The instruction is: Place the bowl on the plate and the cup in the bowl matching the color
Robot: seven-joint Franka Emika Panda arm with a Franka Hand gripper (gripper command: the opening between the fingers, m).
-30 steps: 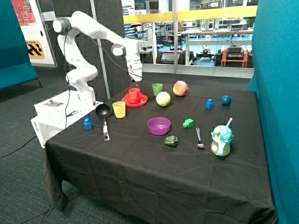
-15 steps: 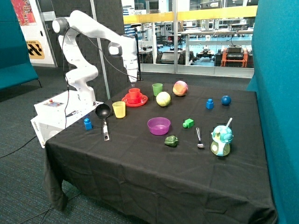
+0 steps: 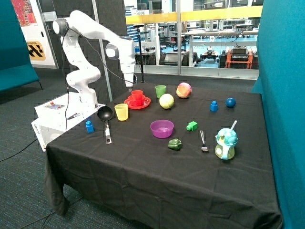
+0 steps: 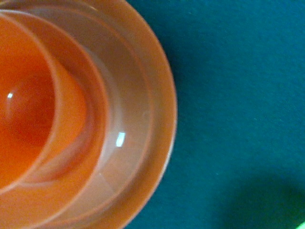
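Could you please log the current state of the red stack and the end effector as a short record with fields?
plate: red plate on the black tablecloth, between the yellow cup and the green cup
bowl: red-orange bowl sits on the plate
cup: red cup stands upright in the bowl
end effector: raised above the table beside the stack, holding nothing visible
task status: stack appears complete
purple bowl: empty, apart from the stack

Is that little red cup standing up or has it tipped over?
Upright. The cup stands mouth-up inside the bowl, which sits on the plate; the wrist view looks straight down into its open mouth.
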